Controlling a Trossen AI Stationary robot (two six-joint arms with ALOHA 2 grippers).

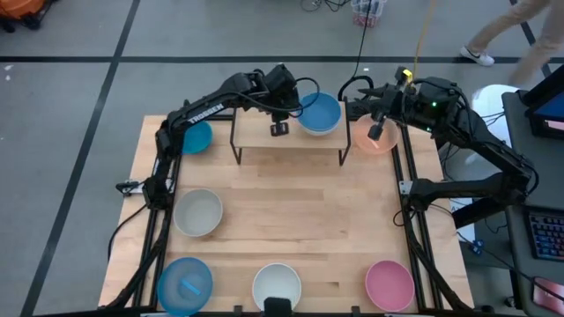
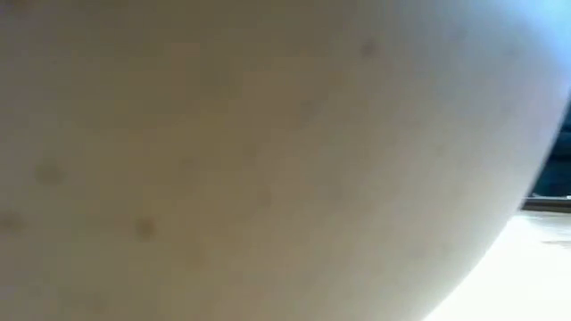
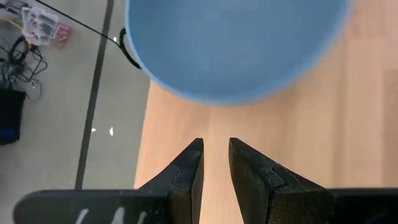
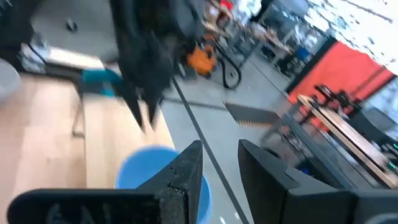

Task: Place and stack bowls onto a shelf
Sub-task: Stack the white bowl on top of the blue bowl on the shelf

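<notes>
Hovering over the shelf at upper centre, the left claw is slightly spread and empty beside a blue bowl. The right claw, also parted, hangs over the peach bowl on the desk.

shelf top and table are pale matt wood; shelf legs thin black metal; bowls smooth plastic.
</notes>
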